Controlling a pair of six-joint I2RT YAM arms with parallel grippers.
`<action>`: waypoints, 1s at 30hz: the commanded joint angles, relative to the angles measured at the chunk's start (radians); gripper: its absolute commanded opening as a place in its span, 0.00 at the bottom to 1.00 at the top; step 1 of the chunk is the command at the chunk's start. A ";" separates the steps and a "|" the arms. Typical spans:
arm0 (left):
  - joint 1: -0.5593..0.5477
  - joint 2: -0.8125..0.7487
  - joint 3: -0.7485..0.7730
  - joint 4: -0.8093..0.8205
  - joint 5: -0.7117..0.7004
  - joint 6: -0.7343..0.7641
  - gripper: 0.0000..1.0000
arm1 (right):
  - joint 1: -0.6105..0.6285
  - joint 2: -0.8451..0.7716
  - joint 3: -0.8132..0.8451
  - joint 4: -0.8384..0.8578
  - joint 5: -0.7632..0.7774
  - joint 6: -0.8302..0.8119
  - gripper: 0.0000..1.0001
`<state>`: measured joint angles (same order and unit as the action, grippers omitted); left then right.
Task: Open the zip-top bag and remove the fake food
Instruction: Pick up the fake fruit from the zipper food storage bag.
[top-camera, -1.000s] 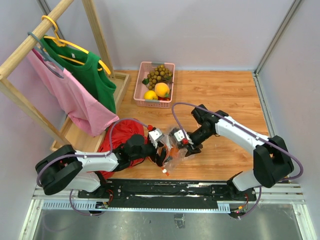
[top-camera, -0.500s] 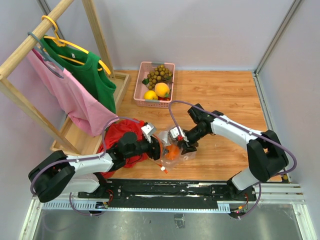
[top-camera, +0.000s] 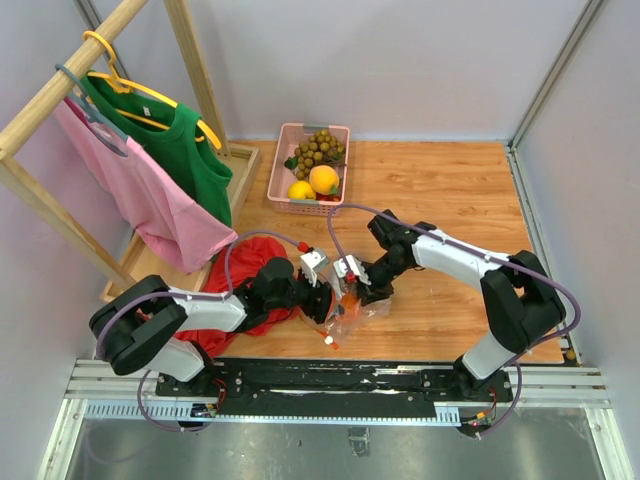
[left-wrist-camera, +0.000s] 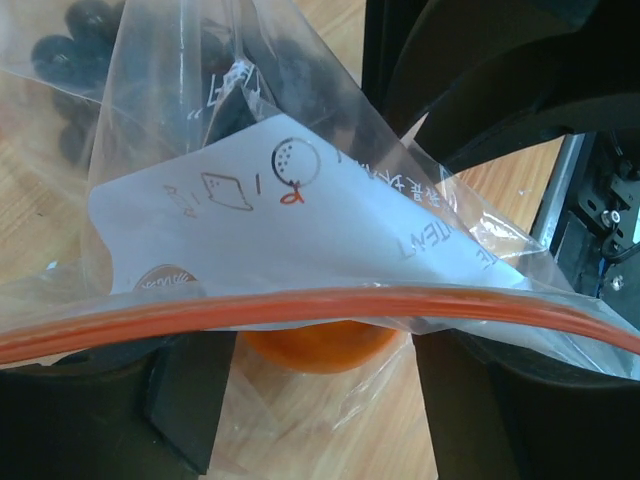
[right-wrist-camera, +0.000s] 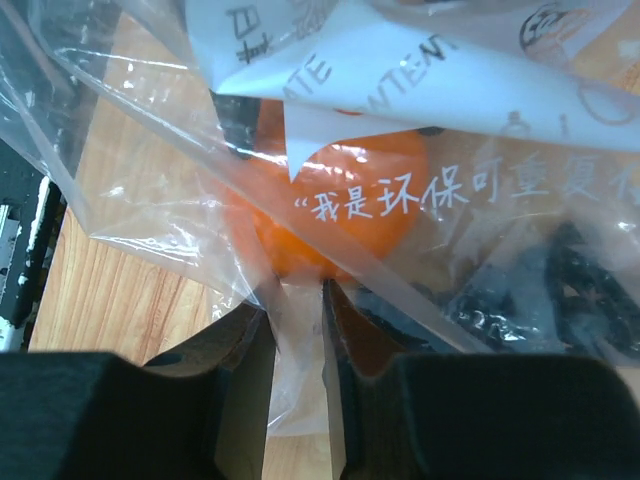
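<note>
The zip-top bag (top-camera: 356, 312) lies crumpled on the wood floor between both grippers. In the left wrist view its orange-red zip strip (left-wrist-camera: 300, 305) runs across my left gripper (left-wrist-camera: 322, 342), whose jaws stand wide apart around it. An orange fruit (left-wrist-camera: 318, 352) and a dark purple bunch (left-wrist-camera: 70, 50) sit inside the bag. My right gripper (right-wrist-camera: 297, 300) is shut on a fold of the clear plastic, just below the orange fruit (right-wrist-camera: 330, 220); the purple bunch (right-wrist-camera: 540, 290) lies to its right. In the top view the left gripper (top-camera: 320, 300) and right gripper (top-camera: 350, 285) nearly touch.
A pink basket (top-camera: 283, 170) at the back holds a tan-brown bunch (top-camera: 320, 150), a lemon (top-camera: 301, 190) and a yellow-orange fruit (top-camera: 323, 179). A red cloth (top-camera: 235, 285) lies under the left arm. A wooden rack (top-camera: 60, 90) with pink and green shirts stands at the left.
My right gripper has moved a little left with the bag. My left arm swung out and back, its gripper now close against the bag's mouth.
</note>
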<state>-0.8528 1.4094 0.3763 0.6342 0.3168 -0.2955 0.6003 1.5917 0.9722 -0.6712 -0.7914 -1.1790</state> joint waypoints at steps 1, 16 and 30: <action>0.003 0.048 0.026 0.033 0.056 0.026 0.75 | 0.027 0.029 0.043 -0.021 0.011 0.041 0.20; -0.031 0.148 0.068 0.065 0.035 0.012 0.99 | 0.032 0.081 0.124 -0.036 -0.115 0.199 0.03; -0.034 0.083 0.073 0.038 -0.038 -0.049 0.59 | 0.039 0.060 0.091 -0.024 -0.030 0.179 0.01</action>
<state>-0.8516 1.5631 0.4587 0.6373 0.2810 -0.3561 0.6254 1.6661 1.0657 -0.7422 -0.8597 -1.0203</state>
